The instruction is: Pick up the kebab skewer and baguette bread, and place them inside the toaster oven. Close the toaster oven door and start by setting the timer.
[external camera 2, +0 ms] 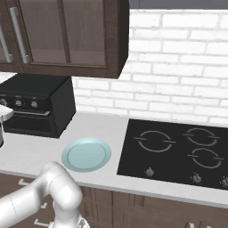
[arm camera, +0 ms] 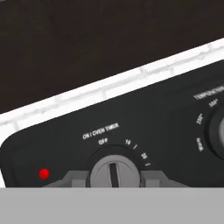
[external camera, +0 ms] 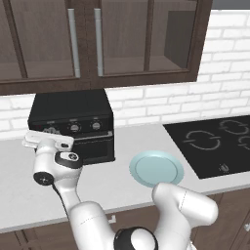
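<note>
Pincer (arm camera: 114, 177) in the hand view is clamped on the round grey ribbed timer knob (arm camera: 114, 171), one dark fingertip (arm camera: 72, 178) on each side, beside one red lamp (arm camera: 43, 173) on the matte black panel. Left base view: boxy black toaster oven (external camera: 73, 114) on the pale smooth countertop (external camera: 112, 180), toaster oven door (external camera: 95, 144) shut, three knobs counted, one round pale-blue plate (external camera: 156, 168) nearby. Right base view: one glossy black cooktop (external camera 2: 178, 151) with three ring burners in view.
</note>
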